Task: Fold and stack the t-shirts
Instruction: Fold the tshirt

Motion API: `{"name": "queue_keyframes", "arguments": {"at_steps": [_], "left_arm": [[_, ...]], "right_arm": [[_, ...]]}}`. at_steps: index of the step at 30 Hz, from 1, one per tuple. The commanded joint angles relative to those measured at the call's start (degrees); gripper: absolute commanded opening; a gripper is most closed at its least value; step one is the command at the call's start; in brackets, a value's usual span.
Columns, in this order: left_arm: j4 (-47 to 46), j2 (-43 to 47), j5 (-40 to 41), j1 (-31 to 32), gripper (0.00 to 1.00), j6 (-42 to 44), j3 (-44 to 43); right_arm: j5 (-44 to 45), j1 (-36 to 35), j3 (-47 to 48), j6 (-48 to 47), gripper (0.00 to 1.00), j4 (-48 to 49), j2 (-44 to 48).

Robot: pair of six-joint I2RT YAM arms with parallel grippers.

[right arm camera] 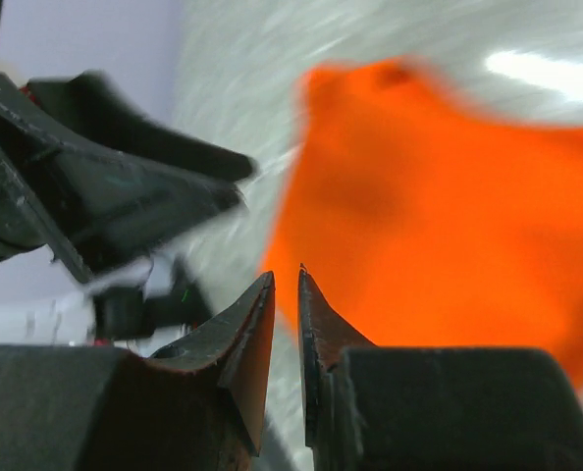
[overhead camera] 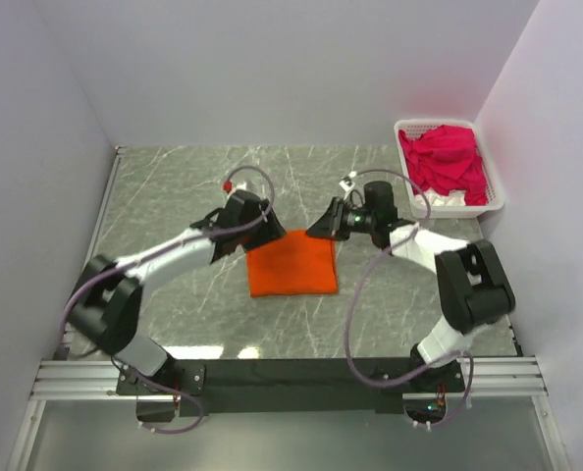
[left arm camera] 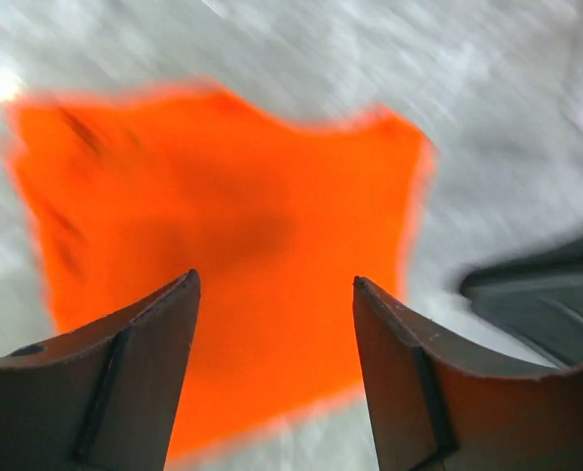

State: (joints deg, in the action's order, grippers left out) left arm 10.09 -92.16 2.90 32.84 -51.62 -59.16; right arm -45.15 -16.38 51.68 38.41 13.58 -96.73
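A bright orange t-shirt (overhead camera: 291, 263) lies folded into a flat square on the marble table, between my two grippers. My left gripper (overhead camera: 268, 232) hovers over its far left corner, open, with nothing between the fingers; in the left wrist view the orange t-shirt (left arm camera: 223, 196) fills the space under the left gripper (left arm camera: 275, 280). My right gripper (overhead camera: 321, 228) hangs over the far right corner. Its jaws stand only a narrow slit apart and hold nothing, and the right gripper (right arm camera: 286, 273) is over the edge of the orange t-shirt (right arm camera: 439, 226). Magenta t-shirts (overhead camera: 449, 157) lie heaped in the basket.
A white slotted basket (overhead camera: 434, 122) stands in the far right corner against the walls. White walls close in the table on the left, back and right. The left arm's dark head (right arm camera: 105, 186) shows close by in the right wrist view.
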Motion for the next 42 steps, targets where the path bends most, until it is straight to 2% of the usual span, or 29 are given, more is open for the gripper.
{"name": "queue_keyframes", "arguments": {"at_steps": [1,4,8,10,11,15,19,22,23,26,31,36,40,42], "left_arm": [[2.57,8.12,1.06,5.91,0.69,-4.88,4.74],[0.29,11.47,-0.17,9.78,0.61,-8.31,10.89],[-4.45,9.12,-0.52,11.19,0.38,-10.08,17.04],[-6.30,7.79,1.14,11.11,0.29,-9.74,18.19],[-7.09,6.13,1.93,11.11,0.21,-9.82,18.89],[-7.80,1.55,3.08,9.97,0.12,-10.69,20.04],[-8.86,0.84,0.27,8.12,0.09,-12.81,23.29],[-6.75,4.00,0.62,8.12,0.10,-12.72,24.35],[-6.14,6.01,0.79,8.03,0.11,-12.63,24.44],[-4.11,9.44,1.15,8.03,0.13,-12.37,24.35],[-2.97,12.87,1.50,8.03,0.15,-13.07,24.17],[-3.58,12.71,4.04,7.59,0.15,-13.42,25.23],[-5.86,8.24,1.33,4.70,0.13,-14.56,27.60],[-5.70,7.70,-0.34,4.51,0.13,-14.57,27.69]], "right_arm": [[-4.77,-7.14,-3.86,0.43,0.23,1.71,6.28],[-5.92,-10.59,-9.13,2.89,0.16,6.61,7.70],[-7.32,-14.37,-11.87,5.09,0.00,12.68,1.05],[-7.59,-14.47,-12.30,5.88,0.00,13.75,-2.31],[-7.41,-14.29,-12.39,5.97,0.00,14.88,-5.46],[-6.36,-11.41,-12.92,7.54,0.00,16.20,-12.16],[-8.46,-7.36,-16.08,10.72,0.00,21.04,-13.23],[-6.37,-5.95,-15.04,3.36,0.00,10.71,-7.35],[-4.44,-5.68,-14.68,1.07,0.00,4.24,-4.03],[-2.76,-3.14,-13.89,-5.44,0.00,-2.83,-0.22],[-3.72,0.38,-14.41,-6.07,0.00,-4.44,-4.68],[-3.02,1.52,-13.98,-6.69,0.00,-7.08,-8.74],[1.27,1.70,-12.67,-8.35,0.00,-11.02,-5.42],[4.08,1.62,-11.70,-11.07,0.00,-16.46,-2.60]]}}
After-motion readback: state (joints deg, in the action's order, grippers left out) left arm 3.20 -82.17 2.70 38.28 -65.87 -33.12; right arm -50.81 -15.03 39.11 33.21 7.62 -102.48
